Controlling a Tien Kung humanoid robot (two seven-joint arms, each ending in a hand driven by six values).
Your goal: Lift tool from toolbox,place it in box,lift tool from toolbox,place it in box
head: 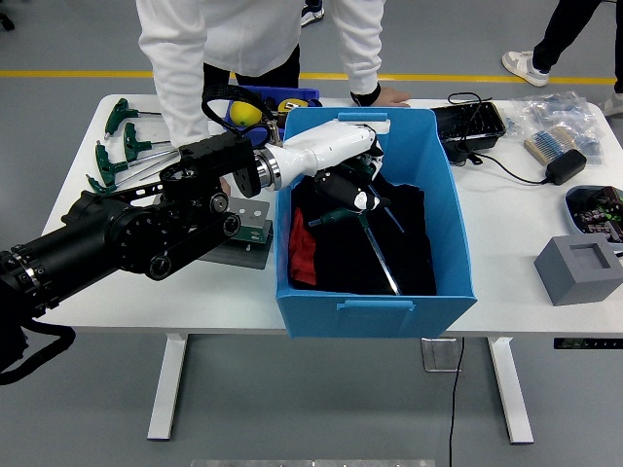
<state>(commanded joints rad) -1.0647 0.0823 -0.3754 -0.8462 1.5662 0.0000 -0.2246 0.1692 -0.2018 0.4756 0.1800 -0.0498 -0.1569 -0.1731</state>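
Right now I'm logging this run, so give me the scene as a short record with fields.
left hand: inside the blue box, low over the black cloth, fingers curled on a T-handle tool
other tool in box: green T-handle wrench lying on the cloth
right hand: not in view
table left: more green T-handle wrenches
person: at far side, one hand on the table
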